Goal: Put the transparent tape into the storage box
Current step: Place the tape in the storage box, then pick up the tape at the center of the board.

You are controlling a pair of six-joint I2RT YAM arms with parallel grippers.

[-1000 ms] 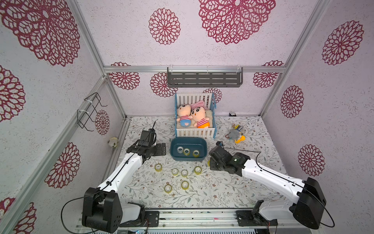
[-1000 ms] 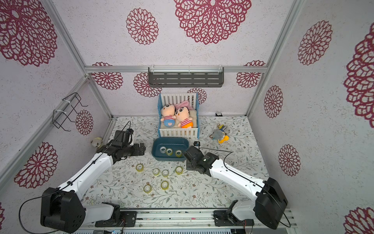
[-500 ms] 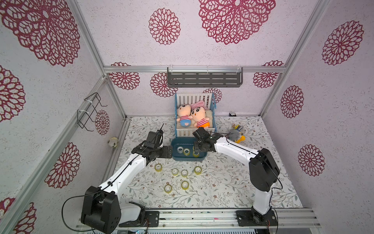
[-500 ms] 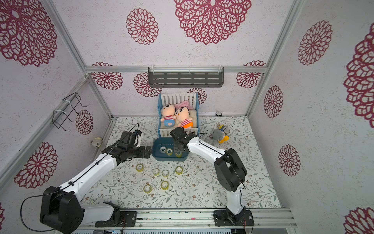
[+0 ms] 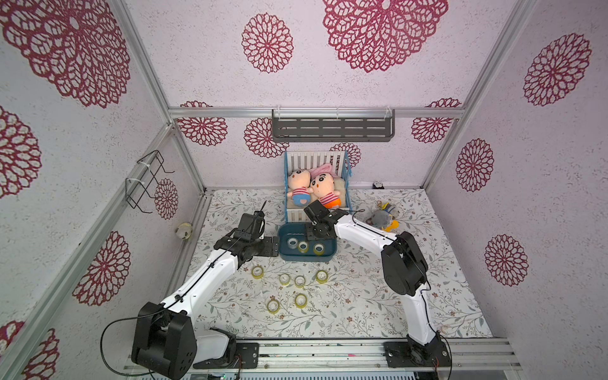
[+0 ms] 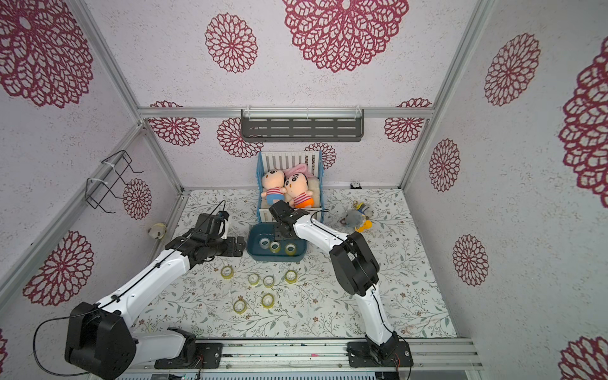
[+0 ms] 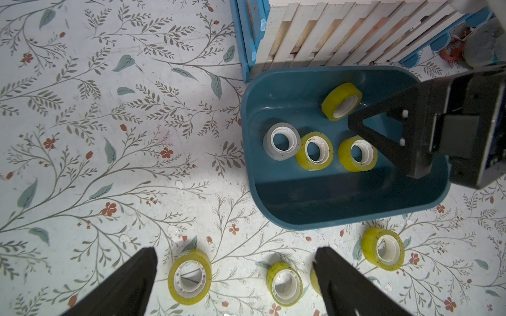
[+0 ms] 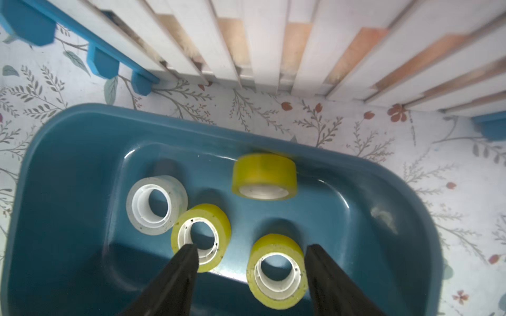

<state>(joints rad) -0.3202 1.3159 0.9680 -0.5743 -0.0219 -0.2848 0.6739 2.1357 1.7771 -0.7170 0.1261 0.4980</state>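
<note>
Right arm [image 5: 362,234] reaches over the storage box [image 5: 306,258], with the wrist above the box's back wall. Right jaws are spread fairly wide with nothing between them. The fingertips [image 8: 186,262] hang over the box floor.

The box sits toward the back middle of the bench [image 5: 362,312], its long side just in front of the toy crib [image 5: 316,161]. A thin strip of bench shows between them.

There are four rolls of tape in the box. The clear roll [image 8: 178,188] lies flat and touches the middle yellow roll [image 8: 216,216], which is also flat. The end yellow roll [image 8: 273,243] lies flat, a little apart from those two. The tipped yellow roll [image 8: 264,169] stands on edge at the wall nearest the crib. It is blurred, so I cannot tell whether it touches the wall.

Left arm [image 5: 210,273] holds its jaws just beside the box's left end in both top views. Left jaws are wide and empty, held over the bench.

The loose rolls are all yellow and lie on the bench in front of the box. A row of four [image 5: 285,275] is nearest the box, and a pair [image 5: 273,302] lies nearer the front edge. In the left wrist view two loose rolls lie between my left fingers [image 7: 131,276], untouched.
</note>
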